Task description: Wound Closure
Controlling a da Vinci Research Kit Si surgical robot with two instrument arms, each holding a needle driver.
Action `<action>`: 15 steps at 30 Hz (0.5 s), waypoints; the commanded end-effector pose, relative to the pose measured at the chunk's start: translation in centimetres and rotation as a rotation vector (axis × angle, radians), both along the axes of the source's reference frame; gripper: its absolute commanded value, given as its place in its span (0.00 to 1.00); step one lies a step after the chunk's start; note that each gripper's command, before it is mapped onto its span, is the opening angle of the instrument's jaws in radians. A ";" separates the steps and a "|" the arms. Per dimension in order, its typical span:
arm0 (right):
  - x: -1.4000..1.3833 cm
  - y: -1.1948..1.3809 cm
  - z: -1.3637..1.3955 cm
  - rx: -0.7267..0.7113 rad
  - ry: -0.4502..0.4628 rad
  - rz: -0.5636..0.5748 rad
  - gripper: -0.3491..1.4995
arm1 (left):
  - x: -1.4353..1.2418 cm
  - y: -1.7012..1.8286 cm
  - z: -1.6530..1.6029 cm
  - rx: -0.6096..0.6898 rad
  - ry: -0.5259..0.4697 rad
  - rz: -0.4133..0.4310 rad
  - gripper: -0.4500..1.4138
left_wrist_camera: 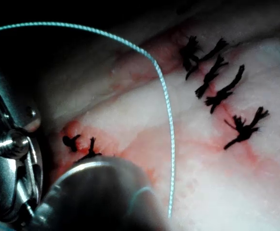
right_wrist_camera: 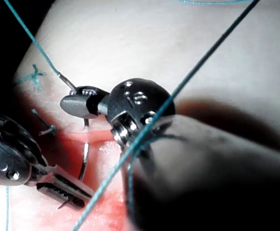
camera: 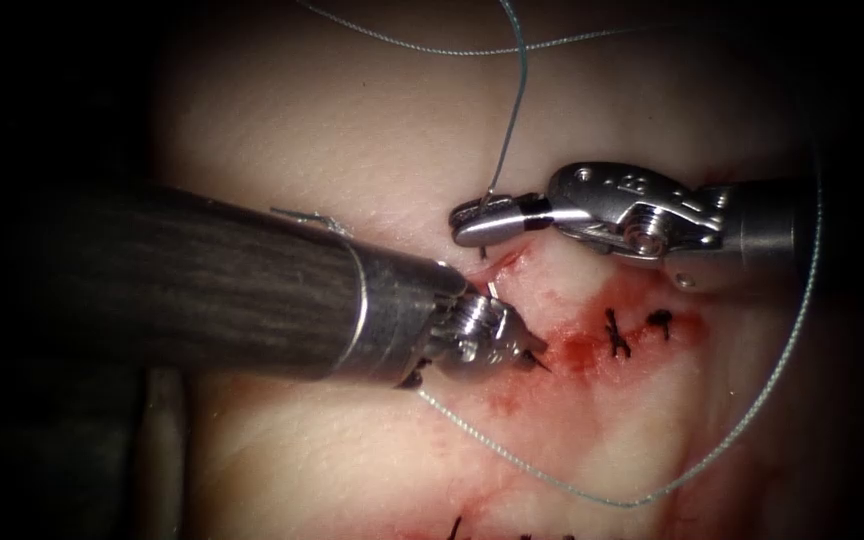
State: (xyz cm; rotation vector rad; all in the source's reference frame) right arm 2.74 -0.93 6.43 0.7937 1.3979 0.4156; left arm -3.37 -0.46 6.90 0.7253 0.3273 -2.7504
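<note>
My right tool (camera: 467, 222) (right_wrist_camera: 74, 105) reaches in from the right, shut on the curved needle (right_wrist_camera: 85, 161) close to its tail, where the teal thread (camera: 652, 490) joins it. From there the needle arcs down across the upper end of the cut (camera: 572, 340) and passes under a pink lip of the tissue (camera: 352, 130). Its pointed end lies in my left tool (camera: 530, 352) (right_wrist_camera: 62, 190), which is shut on it just behind the tip. The tip pokes out beyond those jaws, above the red fluid.
Two black stitches (camera: 617, 335) sit on the cut right of the tools, and several more (left_wrist_camera: 212, 82) lie along another closed line. The thread (left_wrist_camera: 168, 120) loops wide around the right arm's shaft and over the tissue. A short cut end (camera: 302, 216) rests by the left shaft.
</note>
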 end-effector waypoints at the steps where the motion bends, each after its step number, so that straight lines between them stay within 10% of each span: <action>1: 0.08 -0.01 0.03 -0.052 0.015 0.020 0.00 | -0.02 0.00 0.03 -0.005 -0.002 -0.020 0.00; 4: 0.08 -0.03 0.00 -0.165 0.045 0.100 0.35 | -0.03 0.04 0.00 0.156 -0.078 -0.181 0.00; 8: 0.04 -0.03 -0.09 -0.532 0.064 0.251 0.55 | -0.03 0.09 -0.07 0.309 -0.188 -0.390 0.00; 15: -0.16 -0.04 -0.20 -0.676 -0.035 0.381 0.87 | -0.07 0.19 -0.29 0.652 -0.320 -0.773 0.00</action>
